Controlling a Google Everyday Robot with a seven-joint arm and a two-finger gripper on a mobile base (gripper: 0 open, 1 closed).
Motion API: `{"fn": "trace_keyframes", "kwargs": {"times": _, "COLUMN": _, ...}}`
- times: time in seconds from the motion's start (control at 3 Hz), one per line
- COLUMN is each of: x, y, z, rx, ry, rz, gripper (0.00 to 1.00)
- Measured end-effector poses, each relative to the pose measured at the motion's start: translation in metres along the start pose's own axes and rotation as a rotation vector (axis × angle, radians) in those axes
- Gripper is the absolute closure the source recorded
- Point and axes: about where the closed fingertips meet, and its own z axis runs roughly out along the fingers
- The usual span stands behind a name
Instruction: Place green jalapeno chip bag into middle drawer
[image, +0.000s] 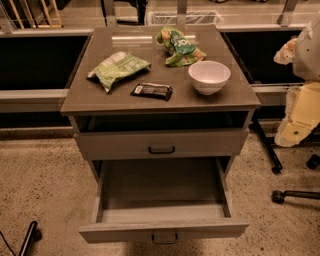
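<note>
Nearest me: middle drawer (120, 231), pulled open, below and well apart from the gripper (297, 122). On the cabinet top (100, 98), left to right: green jalapeno chip bag (118, 68), flat, farthest from the gripper; dark bar (152, 90); crumpled green bag (179, 47); white bowl (209, 76), nearest it. The gripper hangs beside the cabinet at far right; it is spread open. I judge the drawer ready; grasping and placing the bag remain.

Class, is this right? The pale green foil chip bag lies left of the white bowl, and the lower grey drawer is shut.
No. The camera view shows the lower grey drawer pulled open; the pale green foil chip bag and white bowl are as stated. The robot's hand is at the right edge.
</note>
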Motion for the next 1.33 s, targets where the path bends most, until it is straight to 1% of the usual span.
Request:
{"fn": "trace_keyframes", "kwargs": {"times": 0.33, "x": 0.000, "y": 0.000, "z": 0.000, "rx": 0.000, "ry": 0.000, "rz": 0.000, "gripper": 0.00}}
{"fn": "trace_keyframes", "kwargs": {"times": 0.67, "x": -0.045, "y": 0.006, "z": 0.034, "rx": -0.038, "ry": -0.008, "rz": -0.109, "gripper": 0.00}}
{"fn": "trace_keyframes", "kwargs": {"times": 1.0, "x": -0.084, "y": 0.027, "z": 0.067, "rx": -0.064, "ry": -0.038, "rz": -0.248, "gripper": 0.00}}
{"fn": "trace_keyframes", "kwargs": {"times": 1.33, "x": -0.086, "y": 0.030, "z": 0.073, "rx": -0.068, "ry": -0.037, "rz": -0.266, "gripper": 0.00}}
